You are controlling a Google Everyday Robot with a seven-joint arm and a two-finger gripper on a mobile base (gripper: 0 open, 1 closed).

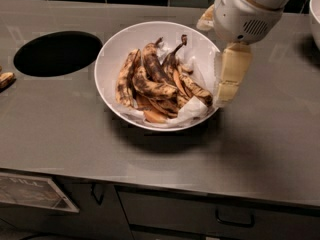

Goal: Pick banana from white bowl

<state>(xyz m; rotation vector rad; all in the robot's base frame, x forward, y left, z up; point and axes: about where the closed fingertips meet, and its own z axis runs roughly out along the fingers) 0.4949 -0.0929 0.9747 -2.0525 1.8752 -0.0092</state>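
Note:
The white bowl (107, 54) stands mid-counter, lined with crumpled white paper (192, 111). It holds several overripe bananas and orange peel pieces. The banana (150, 88), short, curved and yellow-brown with black blotches, lies across the middle of the pile. A longer, darker banana (152, 59) lies behind it. My gripper (225, 96), pale yellow under a white wrist housing (245, 14), hangs down at the bowl's right rim, just right of the pile. It holds nothing that I can see.
A black round hole (57, 53) is in the grey counter left of the bowl. A small brownish piece (5, 79) lies at the far left edge. A white object (315, 14) is at the right edge. Drawers with a handle (235, 219) are below the counter front.

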